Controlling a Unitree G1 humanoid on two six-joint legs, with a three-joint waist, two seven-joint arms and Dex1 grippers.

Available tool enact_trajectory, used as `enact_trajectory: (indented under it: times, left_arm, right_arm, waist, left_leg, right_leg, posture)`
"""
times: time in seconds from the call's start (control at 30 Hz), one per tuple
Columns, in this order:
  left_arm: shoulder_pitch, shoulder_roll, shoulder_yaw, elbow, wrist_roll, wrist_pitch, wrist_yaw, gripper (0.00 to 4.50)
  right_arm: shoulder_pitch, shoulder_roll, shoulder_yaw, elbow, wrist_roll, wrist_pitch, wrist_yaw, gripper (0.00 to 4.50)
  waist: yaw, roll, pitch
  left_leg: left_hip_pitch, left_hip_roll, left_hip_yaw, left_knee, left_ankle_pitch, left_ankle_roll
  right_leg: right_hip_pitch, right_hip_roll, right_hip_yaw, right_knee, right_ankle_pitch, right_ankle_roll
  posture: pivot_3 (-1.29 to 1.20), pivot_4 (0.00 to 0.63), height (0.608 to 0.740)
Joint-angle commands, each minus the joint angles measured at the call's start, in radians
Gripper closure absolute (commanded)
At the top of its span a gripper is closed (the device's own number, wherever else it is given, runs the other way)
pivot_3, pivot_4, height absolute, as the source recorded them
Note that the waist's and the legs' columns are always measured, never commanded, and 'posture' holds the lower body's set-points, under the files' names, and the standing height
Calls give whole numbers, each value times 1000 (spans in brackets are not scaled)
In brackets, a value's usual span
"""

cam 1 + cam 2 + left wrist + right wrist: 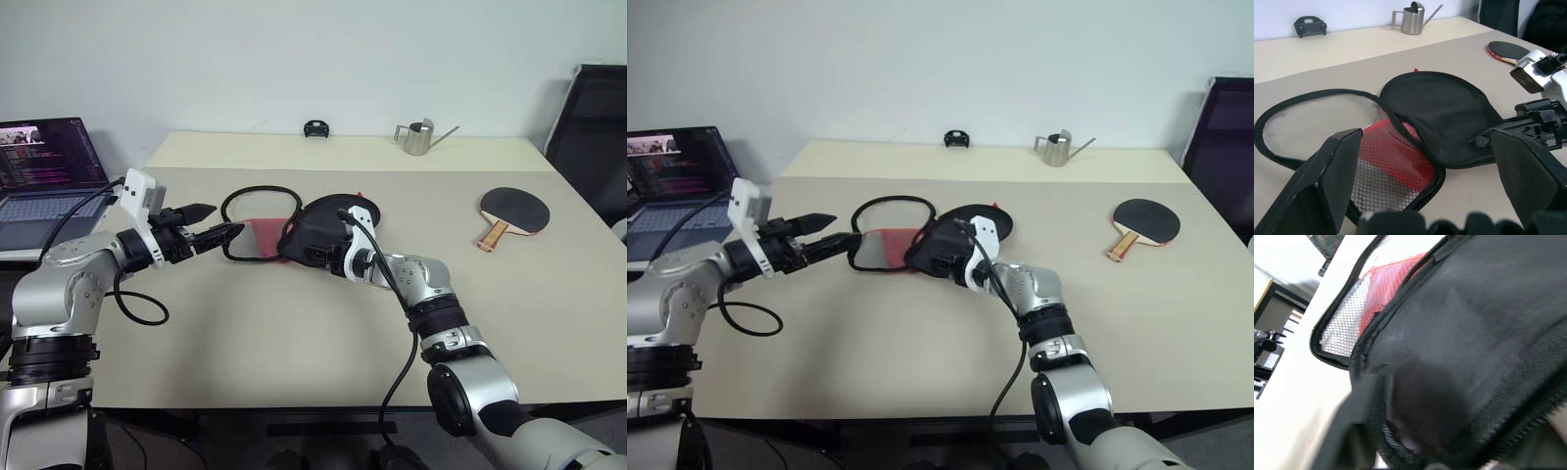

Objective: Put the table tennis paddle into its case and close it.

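The right end effector [306, 250] presses into the black flap of the case [328, 223]; whether it is clenched on the fabric cannot be told. Just left of it, the left end effector [214, 223] hangs released at the case's zipper rim. Well to the right, apart from both, the table tennis paddle [514, 211] lies on the tabletop [294, 333].

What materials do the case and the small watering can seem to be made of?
The case looks like soft black fabric with a matte weave, a red mesh panel with a honeycomb pattern, and a toothed zipper rim. The watering can appears to be brushed metal, probably steel, judging by its dull silver sheen.
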Motion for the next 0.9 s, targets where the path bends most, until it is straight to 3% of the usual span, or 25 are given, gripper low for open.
enact_trajectory:
  times: [0.03, 0.13, 0.63, 0.9]
  left_arm:
    - [3, 11, 30, -47, -1, -10, -2, 0]
    - [11, 11, 19, -63, -3, -4, -13, 0]
    - [41, -42, -64, -202, -42, 81, -66, 0]
    - [41, -67, -98, -235, -48, 108, -80, 0]
  right_arm:
    - [-3, -8, -20, -49, -2, 7, -9, 3440]
    - [16, -37, -29, -108, 13, 53, -15, 4471]
    - [226, -234, -93, -531, 112, 440, -4, 4471]
    - [246, -327, -78, -564, 114, 509, 48, 4471]
  waist:
    - [-1, 0, 0]
    - [-1, 0, 0]
    - [2, 0, 0]
    - [1, 0, 0]
  left_leg:
    - [0, 0, 0, 0, 0, 0]
    - [0, 0, 0, -2, 0, 0]
    - [0, 0, 1, -6, 0, 0]
    - [1, 0, 2, -7, 0, 0]
  right_leg:
    - [0, 0, 0, 0, 0, 0]
    - [-1, 0, 0, 0, 0, 0]
    - [-1, 0, 0, -2, 0, 0]
    - [-1, 0, 1, -1, 0, 0]
  posture:
    - [0, 150, 740]
    - [0, 150, 740]
    - [0, 150, 740]
    - [0, 150, 740]
